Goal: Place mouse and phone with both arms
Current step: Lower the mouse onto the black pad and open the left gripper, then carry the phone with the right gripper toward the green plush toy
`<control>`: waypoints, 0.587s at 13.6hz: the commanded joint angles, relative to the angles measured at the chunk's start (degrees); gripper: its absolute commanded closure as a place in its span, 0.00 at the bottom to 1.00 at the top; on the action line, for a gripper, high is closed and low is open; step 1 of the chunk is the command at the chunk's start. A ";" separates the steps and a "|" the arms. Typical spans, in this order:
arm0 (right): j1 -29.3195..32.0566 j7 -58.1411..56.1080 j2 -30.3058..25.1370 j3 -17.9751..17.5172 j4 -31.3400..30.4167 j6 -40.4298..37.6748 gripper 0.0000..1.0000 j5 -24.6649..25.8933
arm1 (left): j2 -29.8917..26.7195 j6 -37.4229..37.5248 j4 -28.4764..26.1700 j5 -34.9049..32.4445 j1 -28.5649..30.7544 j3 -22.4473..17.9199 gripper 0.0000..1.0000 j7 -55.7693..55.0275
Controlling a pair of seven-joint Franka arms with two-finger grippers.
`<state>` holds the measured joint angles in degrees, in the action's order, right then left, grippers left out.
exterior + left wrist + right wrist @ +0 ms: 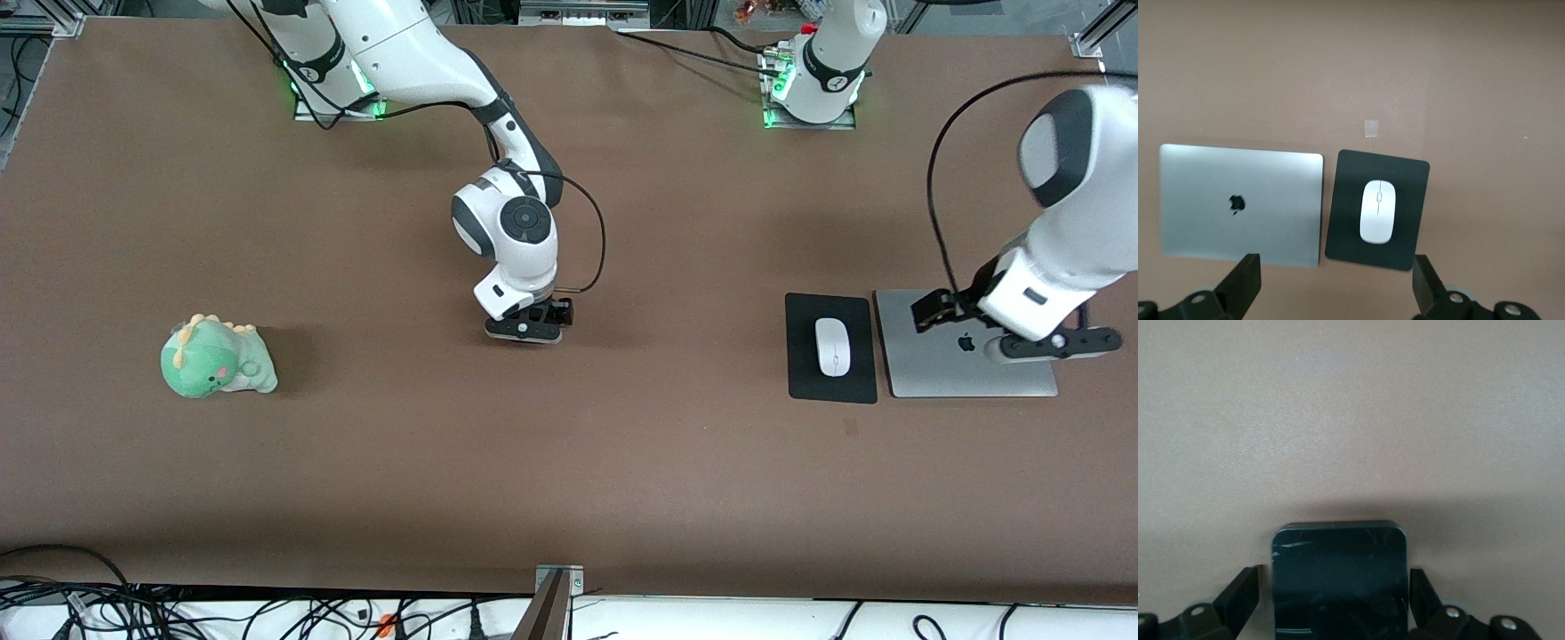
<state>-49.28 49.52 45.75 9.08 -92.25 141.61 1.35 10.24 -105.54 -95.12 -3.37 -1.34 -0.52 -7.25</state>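
Observation:
The white mouse (833,346) (1377,211) lies on a black mouse pad (805,378) (1345,240) toward the left arm's end of the table. My left gripper (1053,345) (1336,287) hangs open and empty over the silver laptop (933,369) (1271,200) beside the pad. My right gripper (526,329) (1331,581) is down at the table's middle, open. The black phone (1338,550) lies flat between its fingers, with a gap showing at one finger. In the front view the right hand hides the phone.
A green plush dinosaur (216,358) sits toward the right arm's end of the table. A small tape mark (851,427) (1371,127) is on the brown table nearer the front camera than the mouse pad. Cables run along the table's near edge.

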 commanded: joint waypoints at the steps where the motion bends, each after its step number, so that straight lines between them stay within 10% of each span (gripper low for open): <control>1: -0.90 0.05 -0.31 0.76 -2.49 3.06 0.00 1.11 | 0.40 8.31 7.30 1.27 0.81 0.17 0.00 1.45; 3: -0.73 -0.03 -0.31 0.76 -2.32 2.98 0.11 1.02 | -0.56 11.14 8.46 1.27 1.24 -0.01 0.00 3.02; 5: -0.73 -0.38 -0.49 0.67 -1.79 1.75 0.67 0.85 | -1.36 12.20 8.28 1.18 2.04 0.08 0.00 4.61; 8: -0.55 -1.18 -0.75 0.67 -1.62 0.87 0.96 0.85 | -1.62 12.47 7.84 0.91 2.04 0.08 0.00 5.49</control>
<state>-49.40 48.86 45.15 9.15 -93.33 143.01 1.41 9.15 -94.12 -87.40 -3.34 0.28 -0.66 -3.86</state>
